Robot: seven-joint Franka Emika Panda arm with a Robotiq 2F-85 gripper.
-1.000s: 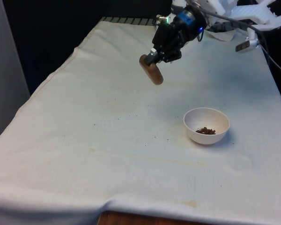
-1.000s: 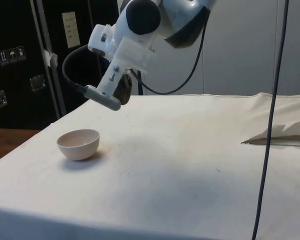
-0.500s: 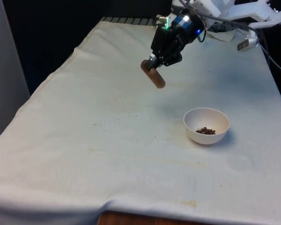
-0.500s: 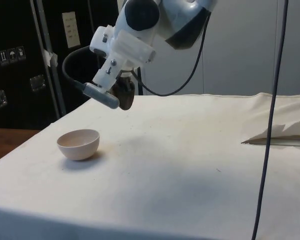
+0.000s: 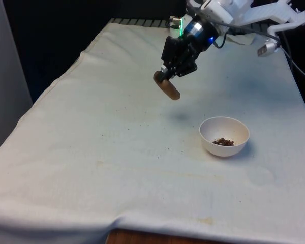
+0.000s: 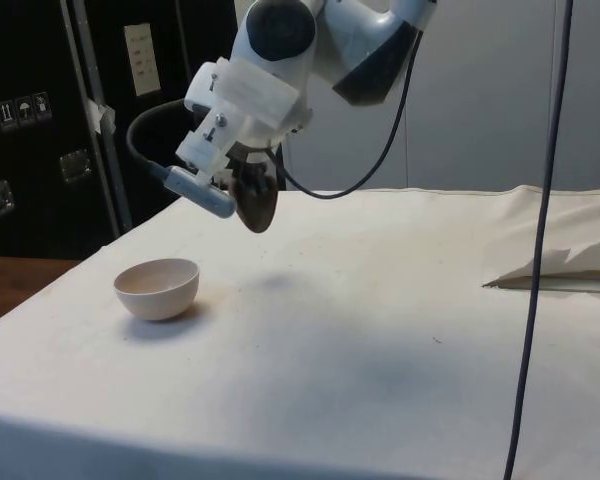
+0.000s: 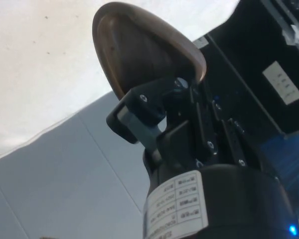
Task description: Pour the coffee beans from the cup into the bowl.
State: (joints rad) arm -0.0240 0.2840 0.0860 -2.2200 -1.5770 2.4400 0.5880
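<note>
The black two-finger gripper (image 5: 165, 76) is clamped on a tilted brown wooden cup (image 5: 167, 88) above the white-clothed table (image 5: 91, 152), while the white round bowl (image 5: 224, 136) holding brown coffee beans (image 5: 223, 142) sits near the table's edge on the front view's right.

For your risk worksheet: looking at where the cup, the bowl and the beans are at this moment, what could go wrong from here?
1. The brown cup hangs tilted in the gripper, high above the cloth; setting it down at that angle, it may tip or roll.
2. The white bowl with beans sits near the arm's path; a low sweep could knock it and scatter them.
</note>
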